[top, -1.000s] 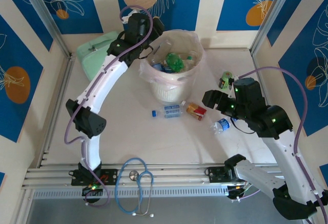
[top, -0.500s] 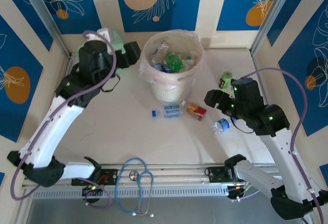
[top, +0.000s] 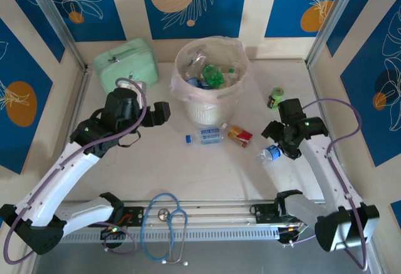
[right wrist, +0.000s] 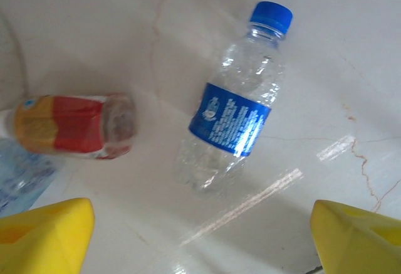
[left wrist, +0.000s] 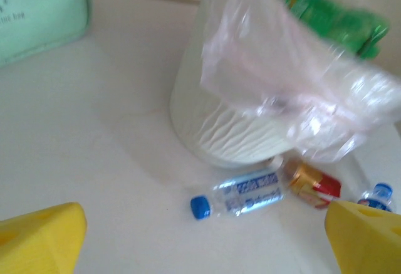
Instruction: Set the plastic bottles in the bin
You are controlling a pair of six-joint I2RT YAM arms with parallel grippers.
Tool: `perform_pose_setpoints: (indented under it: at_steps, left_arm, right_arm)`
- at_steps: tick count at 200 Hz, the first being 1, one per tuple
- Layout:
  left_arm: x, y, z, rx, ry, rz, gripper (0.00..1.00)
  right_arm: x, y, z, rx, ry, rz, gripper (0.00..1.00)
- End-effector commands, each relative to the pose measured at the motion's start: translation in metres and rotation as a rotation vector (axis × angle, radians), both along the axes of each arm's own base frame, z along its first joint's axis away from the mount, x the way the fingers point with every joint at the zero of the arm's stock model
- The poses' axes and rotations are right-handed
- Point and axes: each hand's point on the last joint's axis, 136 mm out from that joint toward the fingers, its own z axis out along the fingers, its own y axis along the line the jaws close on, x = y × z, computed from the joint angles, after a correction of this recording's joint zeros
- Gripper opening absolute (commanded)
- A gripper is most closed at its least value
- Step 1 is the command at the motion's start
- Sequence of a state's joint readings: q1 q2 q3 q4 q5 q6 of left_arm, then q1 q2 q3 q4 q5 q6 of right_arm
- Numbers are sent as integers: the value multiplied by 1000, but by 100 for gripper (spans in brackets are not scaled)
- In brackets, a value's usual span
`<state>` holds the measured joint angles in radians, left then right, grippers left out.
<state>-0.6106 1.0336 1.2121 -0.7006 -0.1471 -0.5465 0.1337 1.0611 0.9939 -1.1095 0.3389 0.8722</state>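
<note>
1. Ribbed, round cream bin point(top: 210, 114) with crinkly clear liner point(left wrist: 263, 79), at 12 o'clock, holds plastic bottles point(top: 212, 75), one green.
2. Three loose bottles point(top: 205, 136) lie at its 5 o'clock.
3. Left gripper point(left wrist: 203, 242) and right gripper point(right wrist: 200, 236) gape, empty.

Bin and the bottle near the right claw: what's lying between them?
The red-and-yellow bottle lies on its side between the bin and the blue-capped bottle, as the top view shows.

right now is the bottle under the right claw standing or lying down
Lying down: the bottle rests on its side on the table, below the open right claw.
</note>
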Motion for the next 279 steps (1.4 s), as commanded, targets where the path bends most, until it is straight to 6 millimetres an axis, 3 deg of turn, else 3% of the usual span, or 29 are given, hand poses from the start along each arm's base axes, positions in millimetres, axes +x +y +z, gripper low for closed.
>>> perform_pose_setpoints:
  at_steps: [1, 65, 103, 140, 184, 279]
  left_arm:
    - [-13, -6, -8, -32, 25, -43, 93]
    - [-18, -33, -30, -76, 61, -80, 89]
    - [-17, -34, -42, -99, 91, -55, 89]
    - [-17, -25, -40, -81, 73, -26, 90]
    - [-19, -32, -47, -81, 102, -54, 91]
    - [-20, -30, -56, -44, 121, -62, 90]
  right_arm:
    - [8, -1, -20, 39, 33, -34, 90]
    - [26, -12, -74, 112, 125, -100, 87]
    - [30, -16, -95, 152, 155, -120, 86]
    - [32, -16, -111, 177, 184, -120, 84]
    - [34, -12, -130, 210, 217, -120, 77]
    - [29, -8, -120, 193, 184, -81, 56]
